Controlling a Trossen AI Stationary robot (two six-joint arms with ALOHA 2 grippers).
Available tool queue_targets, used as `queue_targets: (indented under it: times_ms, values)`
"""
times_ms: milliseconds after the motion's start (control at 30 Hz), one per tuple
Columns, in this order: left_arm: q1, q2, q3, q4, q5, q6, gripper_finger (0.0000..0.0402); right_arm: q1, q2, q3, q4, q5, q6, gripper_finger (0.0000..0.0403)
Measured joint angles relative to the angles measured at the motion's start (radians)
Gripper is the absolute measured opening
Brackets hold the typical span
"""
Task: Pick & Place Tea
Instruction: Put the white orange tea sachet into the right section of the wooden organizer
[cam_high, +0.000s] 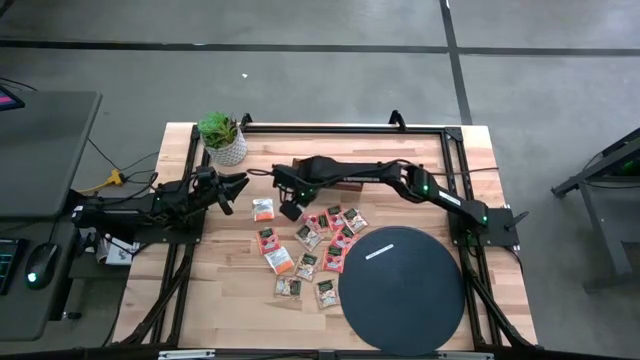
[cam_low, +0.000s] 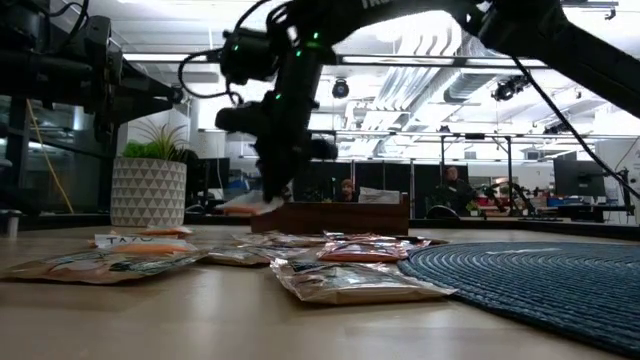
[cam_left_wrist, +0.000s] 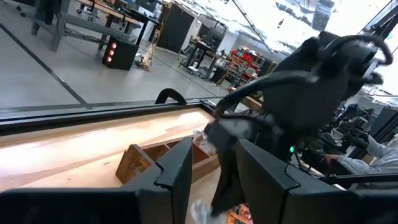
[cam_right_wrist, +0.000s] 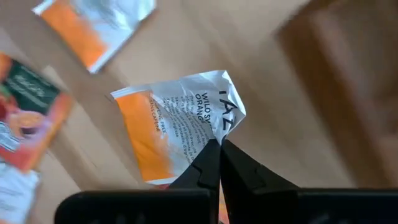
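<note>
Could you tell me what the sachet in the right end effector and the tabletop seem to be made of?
The orange-and-white sachet, pinched at one corner by the shut right end effector, looks like thin printed foil or coated paper: it crumples sharply where gripped and shines slightly. The tabletop looks like light wood with a smooth finish, showing plank-like strips and grain.

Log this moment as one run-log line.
right claw: shut on orange-and-white sachet, lifted | left claw: parked at table's left | other sachets: most on table, at least one in tray | tray: behind
</note>
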Motion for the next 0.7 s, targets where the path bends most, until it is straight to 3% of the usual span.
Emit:
queue_targets:
  times_ms: [433,700]
  values:
    - [0.000,0.000,0.000,0.000,-0.001,0.000,0.0123,0.025,-0.128,0.000,-0.439,0.555,-0.017,0.0000]
    - [0.000,0.000,0.000,0.000,-0.001,0.000,0.0123,0.005,-0.130,-0.074,-0.446,0.687,-0.016,0.0000]
